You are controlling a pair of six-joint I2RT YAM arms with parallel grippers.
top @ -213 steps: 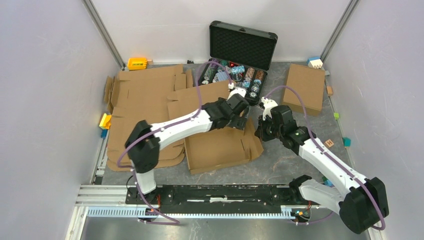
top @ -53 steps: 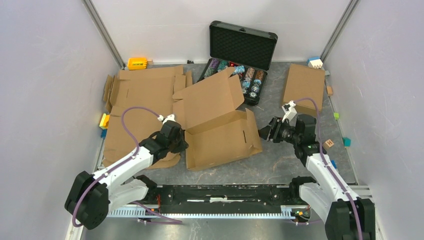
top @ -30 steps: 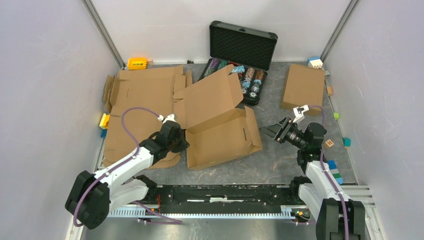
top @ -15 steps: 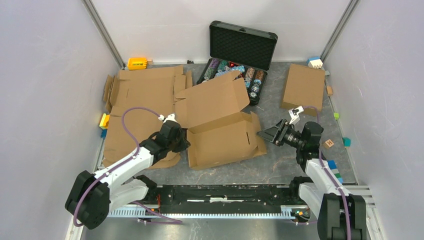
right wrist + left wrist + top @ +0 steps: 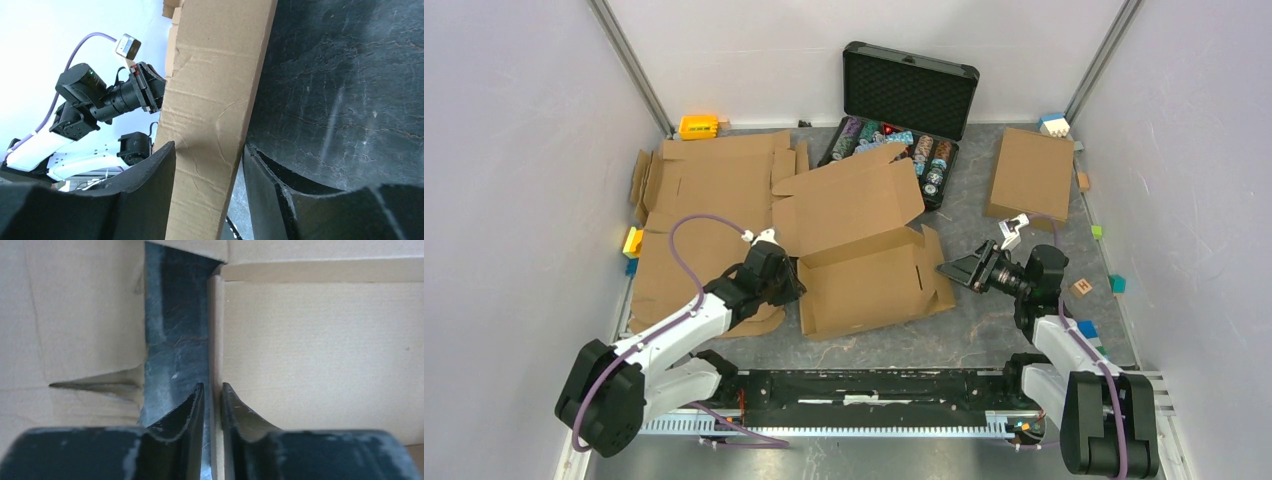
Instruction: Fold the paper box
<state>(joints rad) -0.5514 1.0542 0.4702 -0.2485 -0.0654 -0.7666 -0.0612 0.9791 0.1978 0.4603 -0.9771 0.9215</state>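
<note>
Nearer the paper box point(image 5: 874, 285) on the grey table point(image 5: 984, 335), right pincer point(image 5: 948, 268) gapes; left pincer point(image 5: 212, 389) nearly shut.

A raised flap of the plain brown corrugated cardboard box point(image 5: 869, 285) hides the near-left corner of the open black hard case point(image 5: 909, 85). The left gripper point(image 5: 212, 388) pinches the box's wall edge.

Since the first picture the left arm has drawn back from the far side, and the left gripper point(image 5: 786, 285) is now at the left wall of the paper box point(image 5: 864, 280). The right gripper point(image 5: 949, 270) has opened, its jaws either side of the right wall. The lid has tilted up, and the box has slid slightly right.
</note>
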